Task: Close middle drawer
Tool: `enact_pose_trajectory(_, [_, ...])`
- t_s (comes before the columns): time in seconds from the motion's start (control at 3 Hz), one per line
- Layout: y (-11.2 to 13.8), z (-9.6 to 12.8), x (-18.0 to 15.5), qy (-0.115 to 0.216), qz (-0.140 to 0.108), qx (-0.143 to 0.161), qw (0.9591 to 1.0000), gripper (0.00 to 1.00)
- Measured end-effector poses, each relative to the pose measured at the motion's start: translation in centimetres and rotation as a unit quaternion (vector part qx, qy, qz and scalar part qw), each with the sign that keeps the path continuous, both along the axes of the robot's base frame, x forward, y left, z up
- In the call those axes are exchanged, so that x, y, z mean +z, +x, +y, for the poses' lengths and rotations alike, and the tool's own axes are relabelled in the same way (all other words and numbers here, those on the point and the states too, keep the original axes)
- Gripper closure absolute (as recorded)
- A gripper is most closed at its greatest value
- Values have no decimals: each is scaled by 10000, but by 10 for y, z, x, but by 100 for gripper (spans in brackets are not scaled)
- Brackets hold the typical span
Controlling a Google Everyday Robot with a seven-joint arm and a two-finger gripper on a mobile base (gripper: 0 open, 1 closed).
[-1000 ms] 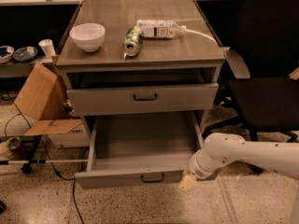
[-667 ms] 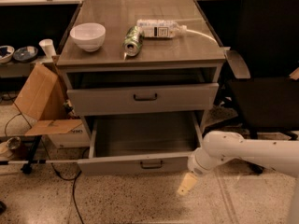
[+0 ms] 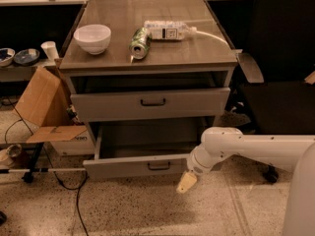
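**A:** Where is the middle drawer (image 3: 123, 167) from the end effector (image 3: 187, 182)?

**B:** Just up and to the left of it. The drawer is pulled well out of the cabinet, its tray open to view and apparently empty. The right end of its flat front sits close beside the end effector, and I cannot tell whether the two touch. The small dark handle (image 3: 158, 166) is a little further left, at the centre of the front.

**A:** And the end effector itself?

**B:** A pale tip hanging low, near the floor and pointing downward. I cannot tell whether it is open or closed. Nothing shows in its hold.

**A:** How would you expect the drawer to handle?

**B:** I'd judge it stiff sheet metal on slides, light while empty and not fragile. It needs no grasp; a flat push on the front should do. Pressing near the handle would send it in squarely, whereas pushing at the right corner might skew it on its runners. The painted face looks smooth, so a glancing contact could slip off.

**A:** The arm's (image 3: 256, 146) pose?

**B:** It reaches in from the right, roughly level, then bends down at the wrist so the end effector droops below the drawer front's lower edge.

**A:** Anything else close by?

**B:** Above it, the upper drawer (image 3: 113, 104) stands slightly ajar. Higher up, the counter (image 3: 162, 58) carries a bowl (image 3: 92, 37), a can (image 3: 140, 42) and a bottle (image 3: 167, 30). A dark chair (image 3: 280, 82) stands to the right, behind the arm.
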State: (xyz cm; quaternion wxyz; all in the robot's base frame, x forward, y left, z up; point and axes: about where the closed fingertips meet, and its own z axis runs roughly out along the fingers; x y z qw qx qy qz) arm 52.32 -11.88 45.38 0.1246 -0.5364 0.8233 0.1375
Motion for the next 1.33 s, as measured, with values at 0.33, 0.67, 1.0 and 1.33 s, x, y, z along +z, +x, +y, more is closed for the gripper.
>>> enact_pose_trajectory(0.33, [11, -10, 5, -66, 29, -302, 9995, 50])
enact_pose_trajectory(0.67, [20, -19, 8, -117, 43, -488, 9987, 73])
enact_pose_trajectory(1.0, [35, -29, 0, -139, 44, -620, 9980, 96])
enact_pose_trajectory(1.33, [52, -44, -17, -138, 47, -773, 9969, 0])
